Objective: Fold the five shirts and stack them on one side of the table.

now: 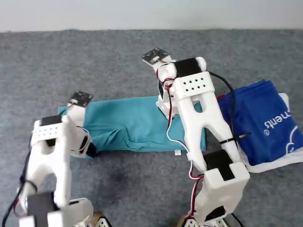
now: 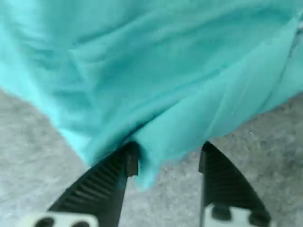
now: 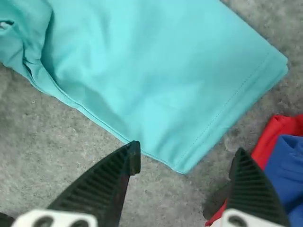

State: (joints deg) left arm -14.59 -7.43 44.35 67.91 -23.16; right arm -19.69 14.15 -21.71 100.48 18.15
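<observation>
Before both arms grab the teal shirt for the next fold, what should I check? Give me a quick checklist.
1. Left gripper open: ok.
2. Teal shirt edge between its jaws: ok.
3. Right gripper open: ok.
4. Shirt corner between the right jaws: ok; height above it, cannot tell.
5. Shirt lying smooth: not ok, bunched near the left gripper.
6. Red shirt clear of the right gripper: cannot tell, it lies close to one finger.
</observation>
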